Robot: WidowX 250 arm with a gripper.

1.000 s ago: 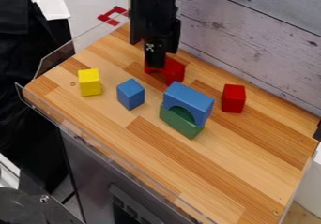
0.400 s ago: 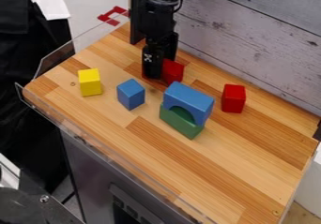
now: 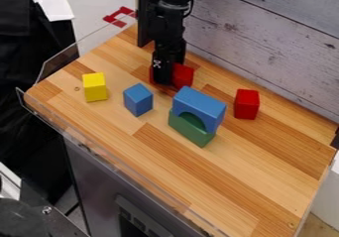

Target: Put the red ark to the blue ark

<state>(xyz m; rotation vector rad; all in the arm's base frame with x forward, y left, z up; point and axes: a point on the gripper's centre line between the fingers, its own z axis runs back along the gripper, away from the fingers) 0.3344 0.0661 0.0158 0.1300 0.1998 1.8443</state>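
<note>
the big black arm (image 3: 173,20) has come down. the blue ark (image 3: 200,103) sits on the green block (image 3: 188,130). the red ark (image 3: 184,76) is just behind, at the gripper (image 3: 163,82) — i can't tell if that's spread or pinching.

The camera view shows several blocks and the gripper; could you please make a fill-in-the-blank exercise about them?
The blue arch rests on a block coloured ____. The gripper partly hides another arch, coloured ____. The blue cube sits between the blue arch and a cuboid coloured ____. In the view, the red block stands to the ____ of the blue arch.

green; red; yellow; right
</note>
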